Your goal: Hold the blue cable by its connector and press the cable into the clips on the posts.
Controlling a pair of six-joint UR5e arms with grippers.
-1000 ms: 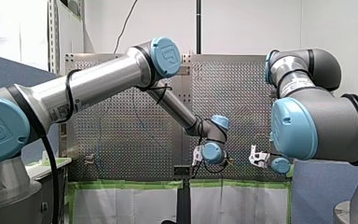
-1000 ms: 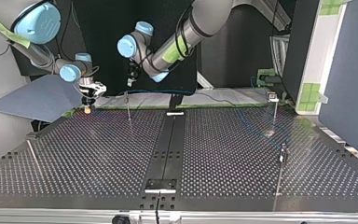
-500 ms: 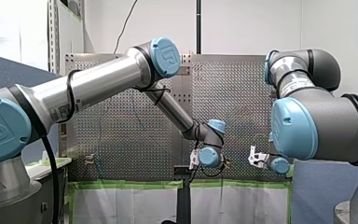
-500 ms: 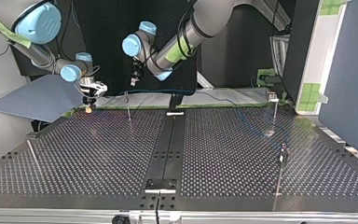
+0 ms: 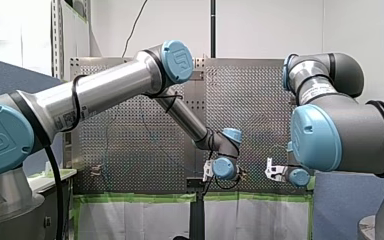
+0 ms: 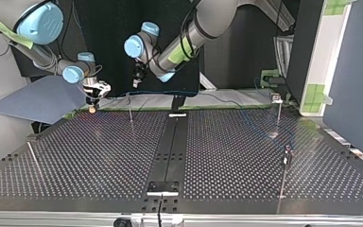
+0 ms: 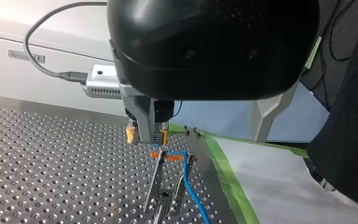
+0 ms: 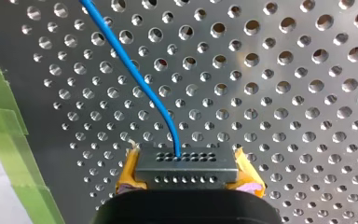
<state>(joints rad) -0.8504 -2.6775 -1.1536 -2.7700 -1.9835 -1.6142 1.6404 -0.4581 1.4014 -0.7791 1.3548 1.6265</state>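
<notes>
Connector (image 8: pixel 186 165) between fingers (image 8: pixel 249 179), over table (image 8: pixel 284 93)

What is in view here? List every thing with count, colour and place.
table: 1, grey, perforated, under everything
posts: 4, metal, standing on table
clip: at least 1, orange, atop post under left gripper
cable: 1, blue, from connector across table
connector: 1, dark, in right gripper
tape: strips, green, table edge
sheet: 1, blue-grey, top view's left
left gripper: 1, black, above post
right gripper: 1, yellow pads, shut on connector
</notes>
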